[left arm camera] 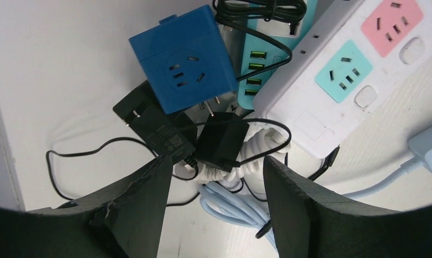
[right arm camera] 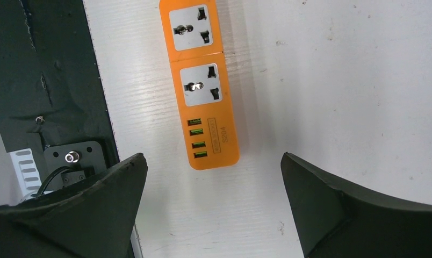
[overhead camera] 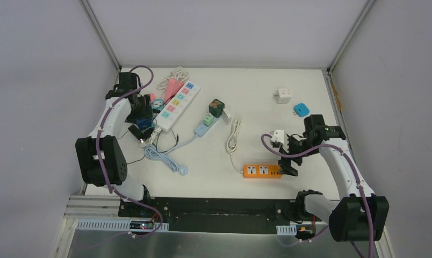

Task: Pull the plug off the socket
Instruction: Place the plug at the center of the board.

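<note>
Left wrist view: left pincer [left arm camera: 214, 201] parted, nothing pinched between the two dark fingers [left arm camera: 141, 209]. Small black plug [left arm camera: 222, 141] at centre of frame, just past the fingertips, in line with the gap and clear of both. Under it a tangle of white cord [left arm camera: 257, 153] and pale blue cable [left arm camera: 232, 207]. Blue cube socket [left arm camera: 176, 59] directly above, upper middle of frame, slotted face towards the camera, metal pins poking out at its lower right edge, near the top of the plug; contact between the two not clear. Flatter black adapter [left arm camera: 155, 126] left of the plug, partly under the cube. White power strip [left arm camera: 310, 102] with teal and pink outlets across the upper right. Teal block [left arm camera: 254, 62] with green ports wedged between cube and strip.

Top external view: same cluster at centre left of the table [overhead camera: 257, 102], left arm bent over it.

Right wrist view: right pincer [right arm camera: 213, 161] spread wide, gripping nothing, hanging over the lower end of an orange power strip [right arm camera: 203, 80]. Strip running from top centre down to mid-frame, two outlets and four green ports facing up.
</note>
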Action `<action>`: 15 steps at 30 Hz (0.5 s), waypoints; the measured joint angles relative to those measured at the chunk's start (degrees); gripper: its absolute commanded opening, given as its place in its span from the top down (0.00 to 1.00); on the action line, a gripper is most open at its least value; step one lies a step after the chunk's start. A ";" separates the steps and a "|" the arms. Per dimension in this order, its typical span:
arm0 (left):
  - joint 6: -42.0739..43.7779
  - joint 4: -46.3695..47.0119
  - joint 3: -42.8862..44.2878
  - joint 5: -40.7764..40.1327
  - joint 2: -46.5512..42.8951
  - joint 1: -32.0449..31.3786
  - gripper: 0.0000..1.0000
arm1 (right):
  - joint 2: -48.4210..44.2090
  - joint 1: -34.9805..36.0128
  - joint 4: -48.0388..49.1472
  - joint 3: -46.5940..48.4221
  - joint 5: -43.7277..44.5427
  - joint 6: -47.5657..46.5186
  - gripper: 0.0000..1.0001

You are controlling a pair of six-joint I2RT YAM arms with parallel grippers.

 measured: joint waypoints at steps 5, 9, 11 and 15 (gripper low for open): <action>0.17 0.96 -0.61 0.92 -6.78 -0.04 0.36 | 0.00 -0.17 -0.33 0.00 -0.94 -0.04 0.00; 0.28 5.27 -4.28 6.34 -16.15 -0.09 0.36 | 0.31 -0.22 -0.68 -0.07 -2.62 -0.48 0.00; -0.02 7.63 -6.56 9.46 -20.98 -0.37 0.35 | 0.87 -0.22 -0.87 -0.26 -3.54 -0.76 0.00; -0.09 11.91 -10.82 14.23 -29.22 -0.48 0.20 | 2.51 -0.26 -0.83 -1.57 -5.70 -1.44 0.00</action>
